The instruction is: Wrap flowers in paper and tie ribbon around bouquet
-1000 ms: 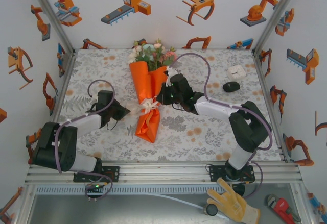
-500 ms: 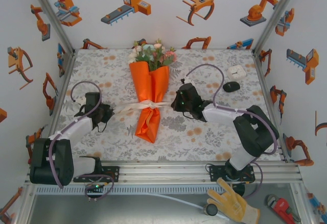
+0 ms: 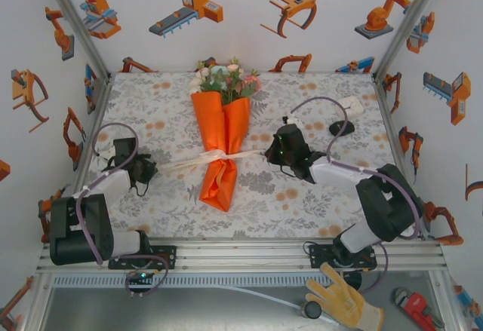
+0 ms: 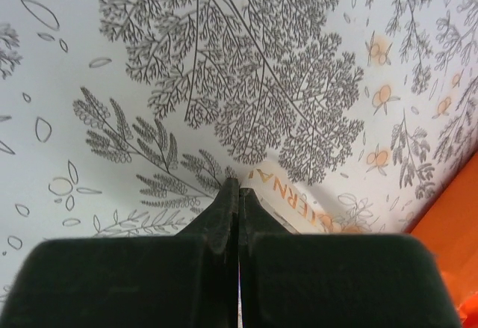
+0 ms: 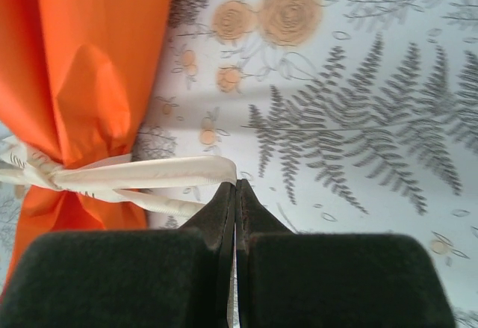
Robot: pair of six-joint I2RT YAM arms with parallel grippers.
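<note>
Top external view: we're tightening the knot, we reckon. The orange paper cone bouquet (image 3: 220, 124) lies on the leaf-print table (image 3: 166, 105), narrow cream ribbon (image 3: 183, 161) cinched round its waist. The left gripper (image 3: 148, 170) and right gripper (image 3: 269, 150) are each clamped tight on a ribbon end. Next probably needs an even outward pull.

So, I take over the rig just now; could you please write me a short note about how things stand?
Left gripper: shut on one end of the ribbon.
Right gripper: shut on the other end.
The bouquet lies between the two grippers, flowers at the far end, paper wrapped around them.
Done: wrapping; ribbon around the waist with a knot, stretched to both sides.
Left: judge whether the knot is tight, perhaps add a bow, then let go.
</note>
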